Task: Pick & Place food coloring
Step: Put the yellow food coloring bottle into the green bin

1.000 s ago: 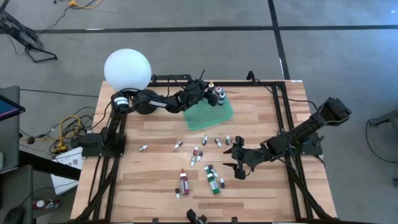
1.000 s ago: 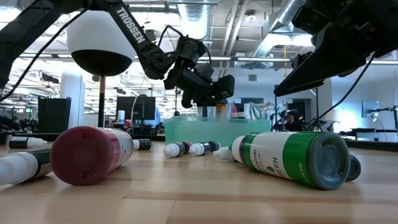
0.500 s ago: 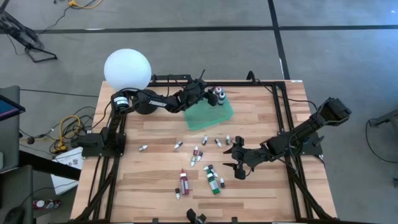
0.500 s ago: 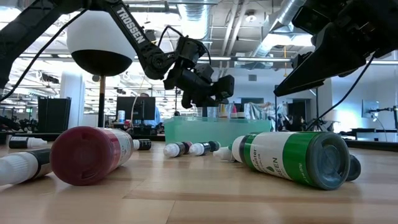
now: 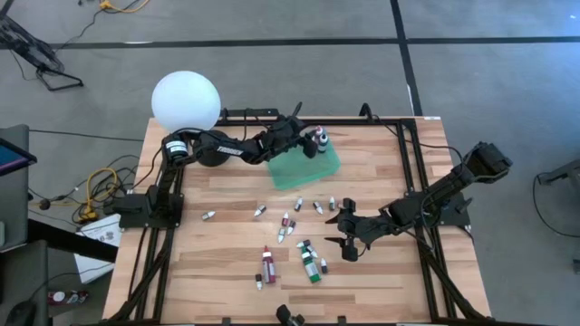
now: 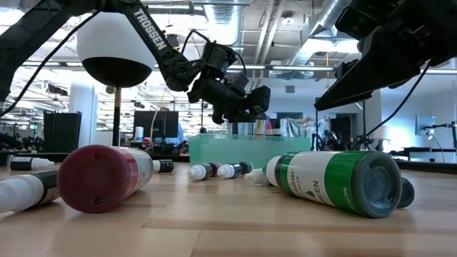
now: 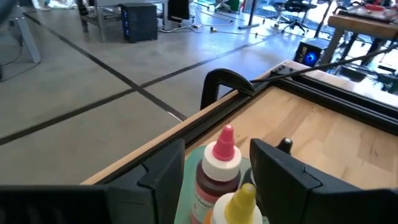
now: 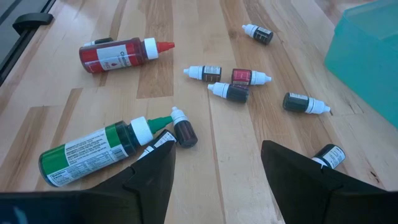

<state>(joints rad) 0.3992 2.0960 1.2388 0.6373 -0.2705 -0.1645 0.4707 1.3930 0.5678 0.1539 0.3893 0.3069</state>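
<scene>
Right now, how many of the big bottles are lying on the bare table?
2: the red bottle and the green bottle beside it, both lying near the table edge opposite the tray. None looks hidden.

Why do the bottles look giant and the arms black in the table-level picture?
Low view: the lying green plastic bottle and red plastic bottle sit nearest the lens, so they loom; bright ceiling lights behind silhouette the dark arms. High view: evenly lit.

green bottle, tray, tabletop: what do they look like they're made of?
Green bottle: probably glossy plastic with a printed wrap label; the body takes soft highlights.
Tray: seemingly translucent teal plastic; its wall looks frosted and pale.
Tabletop: wood planks with a light satin finish; grain and seams show.
</scene>
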